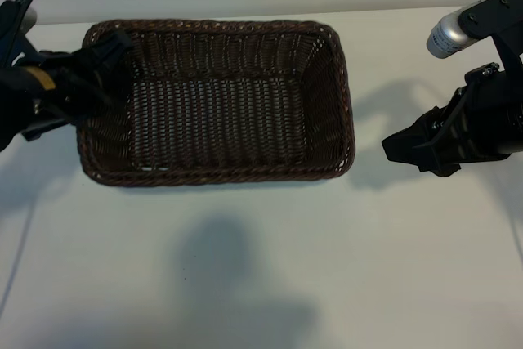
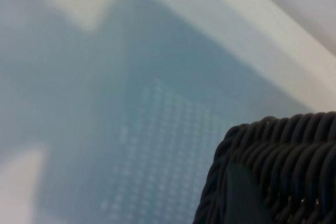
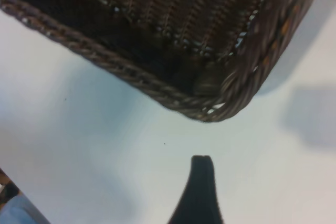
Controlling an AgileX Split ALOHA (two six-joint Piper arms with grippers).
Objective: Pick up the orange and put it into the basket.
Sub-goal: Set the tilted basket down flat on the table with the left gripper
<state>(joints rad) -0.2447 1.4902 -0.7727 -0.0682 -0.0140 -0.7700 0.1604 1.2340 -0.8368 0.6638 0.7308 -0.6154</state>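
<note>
The orange is out of view in every frame. The dark-brown woven basket (image 1: 221, 176) is held up off the white table, and nothing shows on its floor. My left gripper (image 1: 102, 71) hangs over the basket's left rim, jaws partly closed on the braided edge. In the left wrist view one dark finger (image 2: 241, 198) lies against the braided basket rim (image 2: 283, 145). My right gripper (image 1: 404, 149) hovers open just right of the basket, holding nothing. Its wrist view shows one finger (image 3: 202, 182) above bare table, short of the basket's corner (image 3: 210, 111).
The white table (image 1: 245, 284) stretches in front of the basket, crossed by soft shadows. A silver cylinder (image 1: 448, 34) on the right arm sits at the upper right. The table's far edge meets a pale wall behind the basket.
</note>
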